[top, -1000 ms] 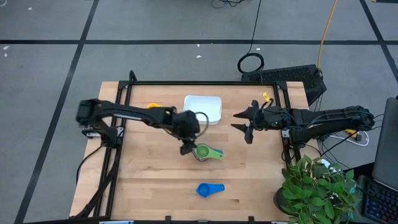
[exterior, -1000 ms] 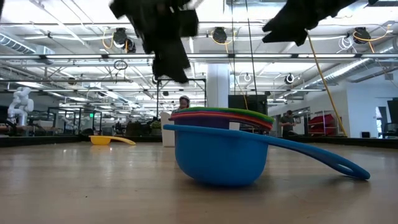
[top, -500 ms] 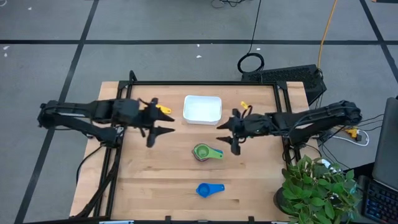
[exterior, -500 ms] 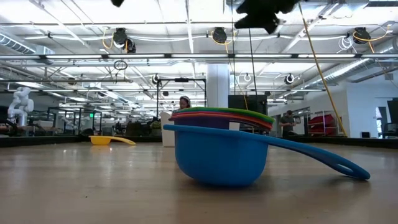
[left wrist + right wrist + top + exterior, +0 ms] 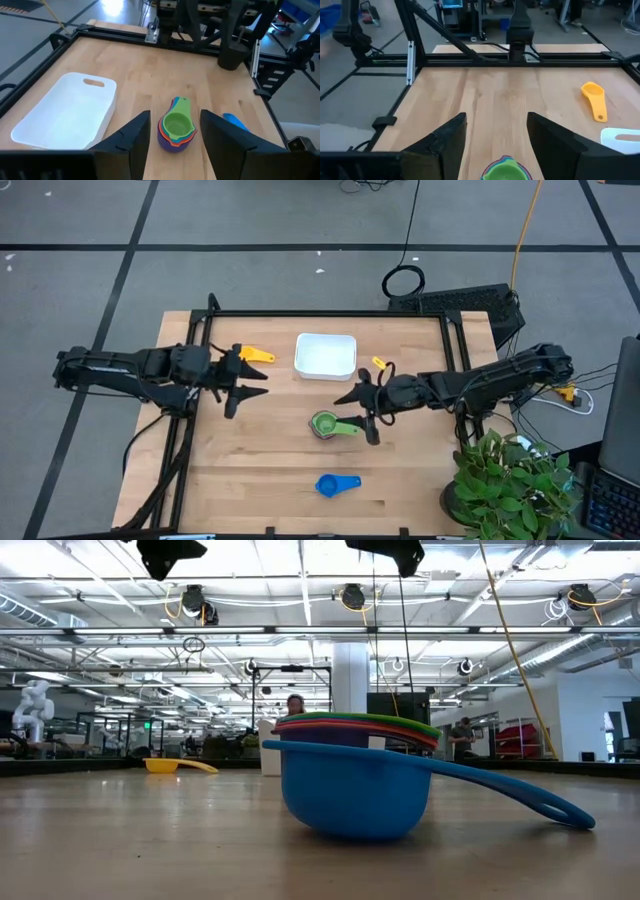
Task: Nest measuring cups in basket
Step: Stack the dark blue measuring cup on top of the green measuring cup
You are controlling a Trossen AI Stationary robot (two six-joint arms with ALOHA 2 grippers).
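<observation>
basket [image 5: 325, 355]: white tray, empty, sits at the table's far middle.
nested stack [image 5: 327, 425]: green cup on top, handle pointing toward the right arm, just in front of the basket.
right gripper [image 5: 363, 408]: fingers apart, empty, high above the table near that handle (way nearer, so probably its job).
left gripper [image 5: 243, 384]: fingers apart, empty, well off to the stack's left.
blue cup [image 5: 336, 485]: alone near the front edge.
yellow cup [image 5: 255, 354]: left of the basket.

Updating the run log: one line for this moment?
left hand: open, empty | right hand: open, high above the table near cup stack | basket: empty | blue cup, yellow cup: loose
</observation>
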